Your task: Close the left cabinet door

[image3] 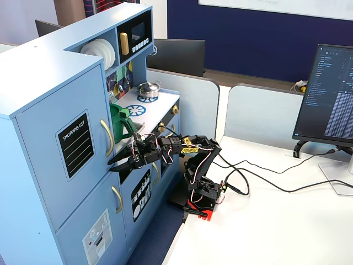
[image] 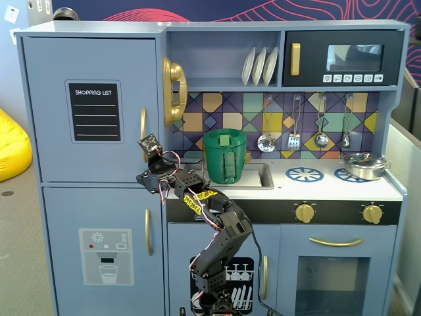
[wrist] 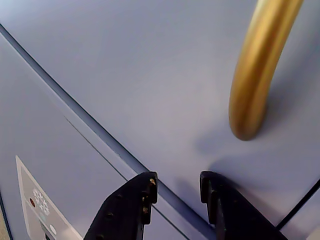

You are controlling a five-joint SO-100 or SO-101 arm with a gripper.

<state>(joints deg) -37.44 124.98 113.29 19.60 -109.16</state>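
The left cabinet door (image: pixel 92 72) is light blue with a black "SHOPPING LIST" panel (image: pixel 96 112) and a curved gold handle (image: pixel 143 128). It sits flush with the cabinet front in both fixed views. My gripper (image3: pixel 113 165) is open and empty, its fingertips right at the door's lower edge, just below the handle's foot. In the wrist view the gripper (wrist: pixel 178 182) points at the seam under the door (wrist: pixel 150 75), with the gold handle (wrist: pixel 260 65) up and to the right. The door (image3: pixel 55 127) and its handle (image3: pixel 106 138) also show from the side.
The lower blue door with a grey ice-dispenser graphic (image: pixel 105 257) is below. A green pot (image: pixel 225 156) stands in the sink and a gold phone (image: pixel 173 90) hangs beside the door. A monitor (image3: pixel 331 94) and cables (image3: pixel 259 185) are on the white desk.
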